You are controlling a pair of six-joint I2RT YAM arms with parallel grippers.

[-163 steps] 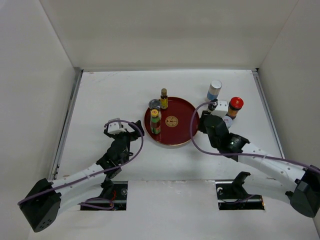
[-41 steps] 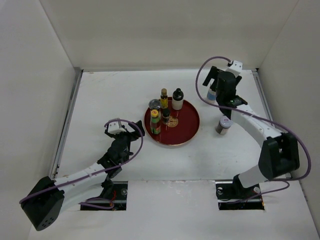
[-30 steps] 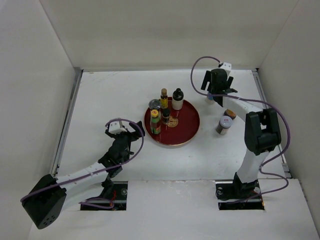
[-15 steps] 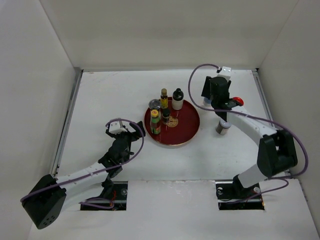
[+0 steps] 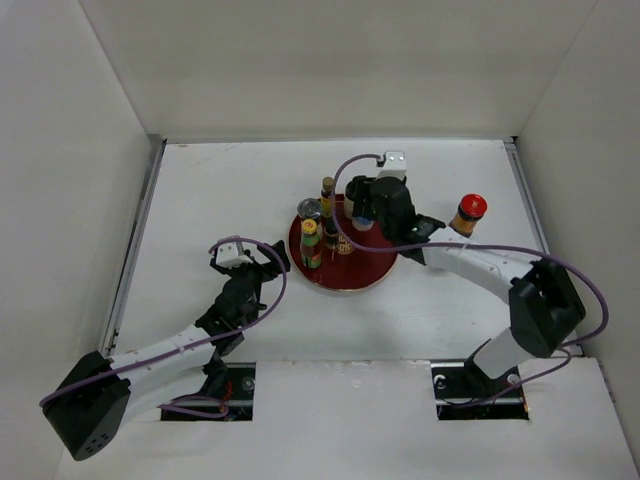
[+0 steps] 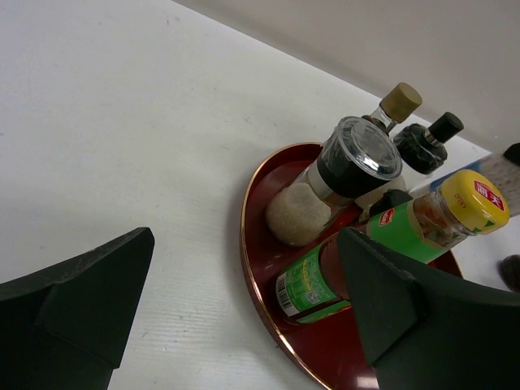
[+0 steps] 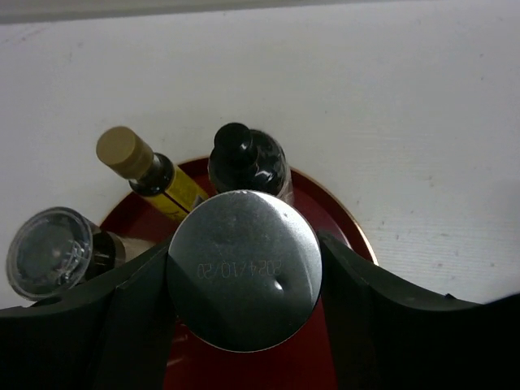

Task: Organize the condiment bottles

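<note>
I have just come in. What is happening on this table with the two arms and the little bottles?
The right tool holds a silver-capped bottle over the round red tray, where five other bottles stand close together. The left tool hangs open beside the tray and holds nothing. One red-capped jar stands on the table, to the right of the tray.
</note>
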